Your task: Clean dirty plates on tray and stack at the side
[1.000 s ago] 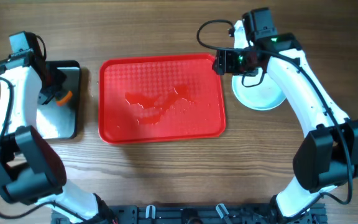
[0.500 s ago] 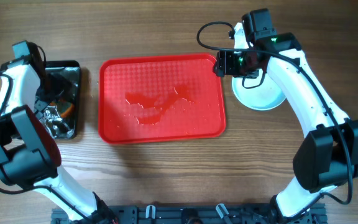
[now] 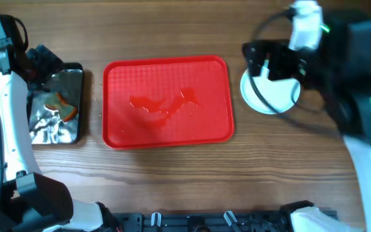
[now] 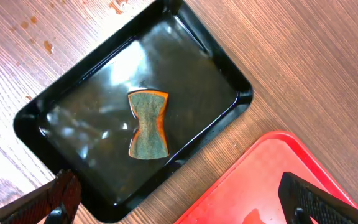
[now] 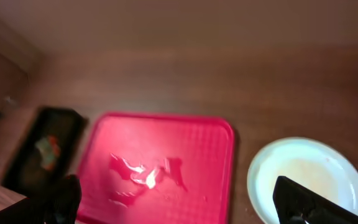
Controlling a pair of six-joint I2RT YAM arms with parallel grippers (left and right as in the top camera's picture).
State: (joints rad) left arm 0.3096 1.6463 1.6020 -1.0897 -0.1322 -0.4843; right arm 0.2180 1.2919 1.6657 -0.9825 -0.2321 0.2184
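Over the wooden tabletop (image 3: pixel 172 180), we see the left jaws and the right jaws both spread wide and empty, while a round white plate (image 3: pixel 272 102) rests just off the three o'clock edge of the wet red rectangular plastic tray (image 3: pixel 121 77).

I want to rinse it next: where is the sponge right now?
The sponge lies flat inside the black pan on the table's left side in the overhead view, just left of the red tray.

Right wrist view blurred, glare glinting off the tray (image 5: pixel 191 143).
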